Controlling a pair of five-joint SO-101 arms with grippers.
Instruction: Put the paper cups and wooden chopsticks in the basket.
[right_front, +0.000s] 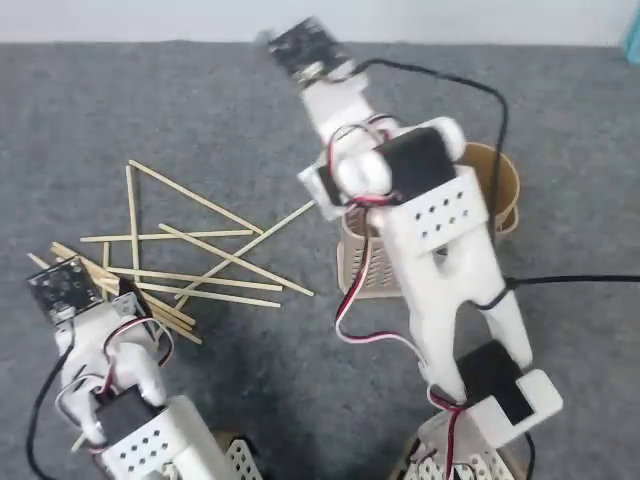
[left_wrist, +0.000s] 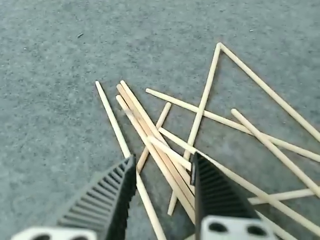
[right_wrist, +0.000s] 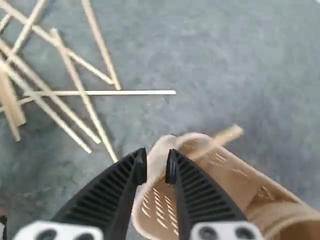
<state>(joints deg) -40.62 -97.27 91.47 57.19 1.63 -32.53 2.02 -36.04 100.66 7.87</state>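
early stage: 1 chopstick (right_wrist: 221, 138) in basket (right_wrist: 235, 181), loose chopsticks (left_wrist: 150, 131) left on mat (left_wrist: 50, 100). left gripper (left_wrist: 163, 160) part open above them; right gripper (right_wrist: 156, 154) narrowly parted, empty.

So we counted one basket (right_front: 365, 270) and one brown paper cup (right_front: 505, 190), as far as we could make out. Loose chopsticks (right_front: 200, 279) on the table came to roughly eleven. The tight bunch at one end was hard to split, so we couldn't pin that number down exactly. One more stick (right_wrist: 222, 136) was poking out of the basket. And we had two arms (right_front: 440, 220).
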